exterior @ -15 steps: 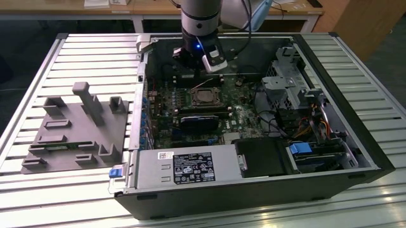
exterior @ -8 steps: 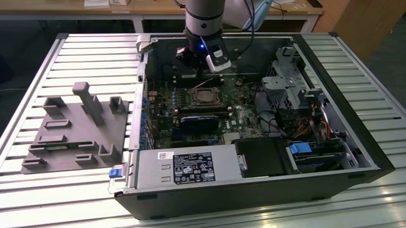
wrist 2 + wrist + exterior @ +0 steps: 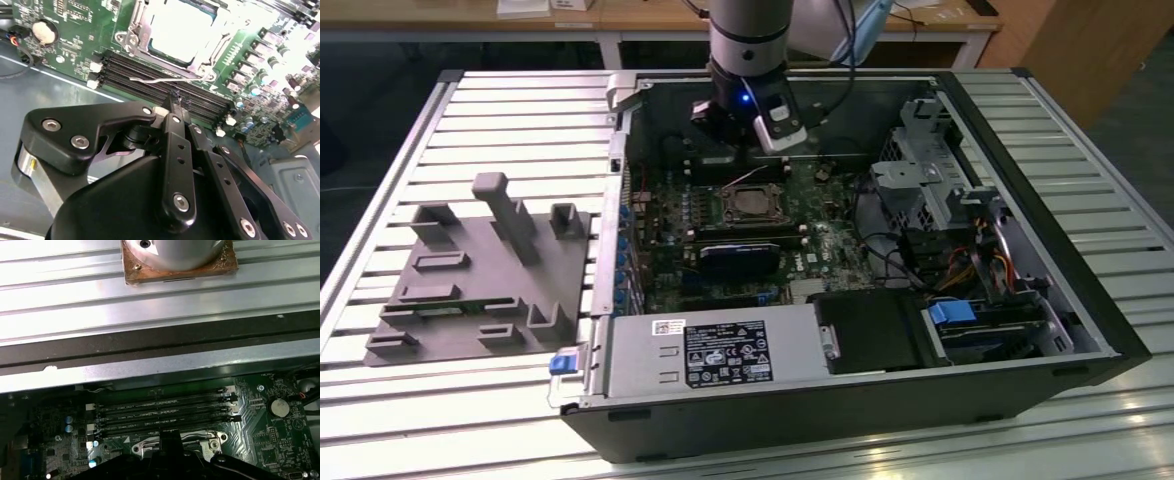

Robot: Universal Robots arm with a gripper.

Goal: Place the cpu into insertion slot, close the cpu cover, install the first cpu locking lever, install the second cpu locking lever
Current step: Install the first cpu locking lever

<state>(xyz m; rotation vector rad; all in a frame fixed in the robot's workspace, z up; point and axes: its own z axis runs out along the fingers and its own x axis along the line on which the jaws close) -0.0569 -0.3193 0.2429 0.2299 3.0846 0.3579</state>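
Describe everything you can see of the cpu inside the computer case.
The cpu is a flat, square chip with a pale silver top that glares in the second wrist view. It lies level in the insertion slot on the green board, with the silver frame of the cpu cover around its edges. The gripper hangs beside it, apart.

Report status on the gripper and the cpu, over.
Gripper shut, tip by the memory slots. Cpu seated in insertion slot, cpu cover looks down over it. Wire lever sticking up beside it. Nothing in the way.
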